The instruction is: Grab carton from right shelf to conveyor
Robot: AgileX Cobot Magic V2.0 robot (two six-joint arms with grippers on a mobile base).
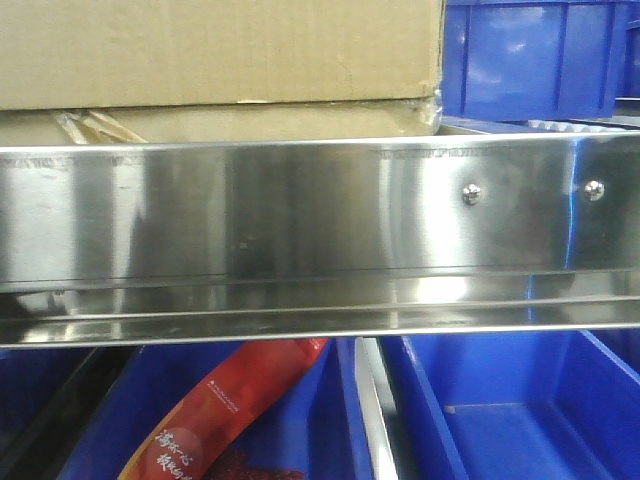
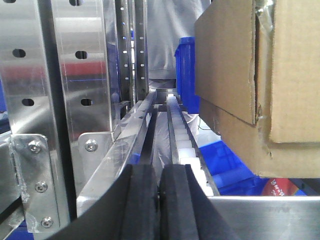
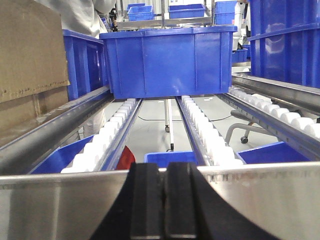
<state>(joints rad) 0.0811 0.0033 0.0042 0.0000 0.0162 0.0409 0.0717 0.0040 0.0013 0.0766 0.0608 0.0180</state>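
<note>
— Hands?
— Both are pinched closed and empty. My left gripper (image 2: 159, 200) is at the shelf (image 1: 300, 220) rail, and the carton (image 2: 295, 75) sits just to its right on the rollers (image 2: 181, 135). My right gripper (image 3: 165, 205) faces a blue bin (image 3: 170, 60).
— How will it handle?
— Bulky, stiff-walled and probably light. The tape (image 1: 432, 108) is peeling, so I'd press low on opposite side walls.

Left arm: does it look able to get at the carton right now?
Probably yes. The left pincer sits at the front rail of the right shelf, with the carton just to its right and nothing between them. Its pads look shut.
</note>
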